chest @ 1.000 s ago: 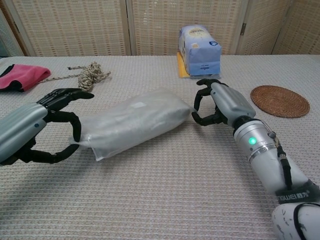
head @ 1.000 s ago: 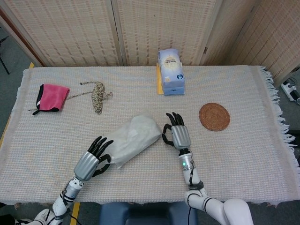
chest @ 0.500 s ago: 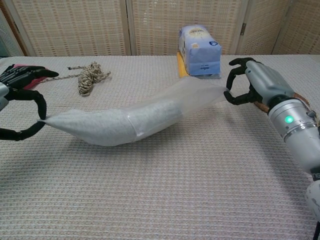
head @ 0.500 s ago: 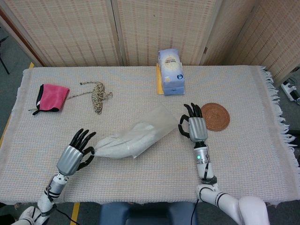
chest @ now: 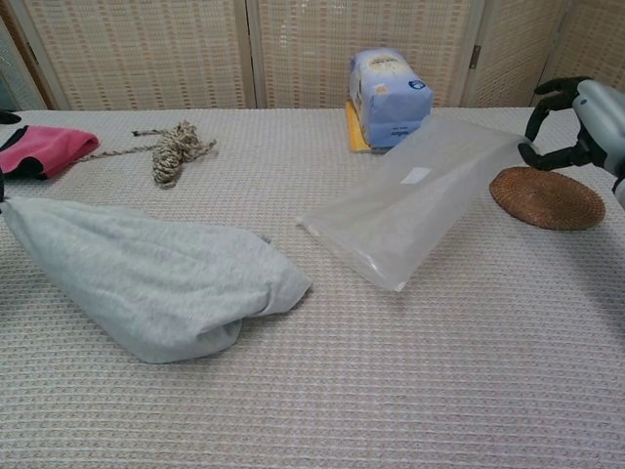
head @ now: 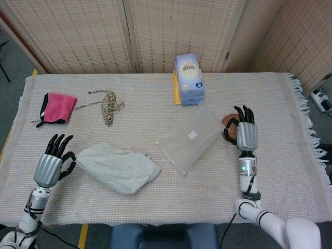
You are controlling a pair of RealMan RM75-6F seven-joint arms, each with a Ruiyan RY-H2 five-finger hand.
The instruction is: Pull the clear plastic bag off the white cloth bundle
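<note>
Indoor staged test room, likely a lab. Table point(head: 290, 176) under a woven beige cloth with a fringed edge, backed by woven folding screens point(head: 93, 36). Grey floor beside the table, yellow tape strip point(head: 83, 236) near its front-left corner, power strip point(head: 322, 99) off its right edge.

Both views are evenly and brightly lit by soft, diffuse light that seems to come from overhead; colours read true and nothing is blown out. Shadows are faint and short: a thin dark rim lies under the near edge of the white cloth bundle point(chest: 146, 283), and a soft one under the clear plastic bag point(chest: 415, 210). The bag carries only a mild sheen, no hard glare. Focus holds sharp across the woven table cover point(head: 166, 202) in the head view. In the chest view the right hand point(chest: 576, 122) at the far right edge is slightly soft, and lines bow a little toward the corners.
</note>
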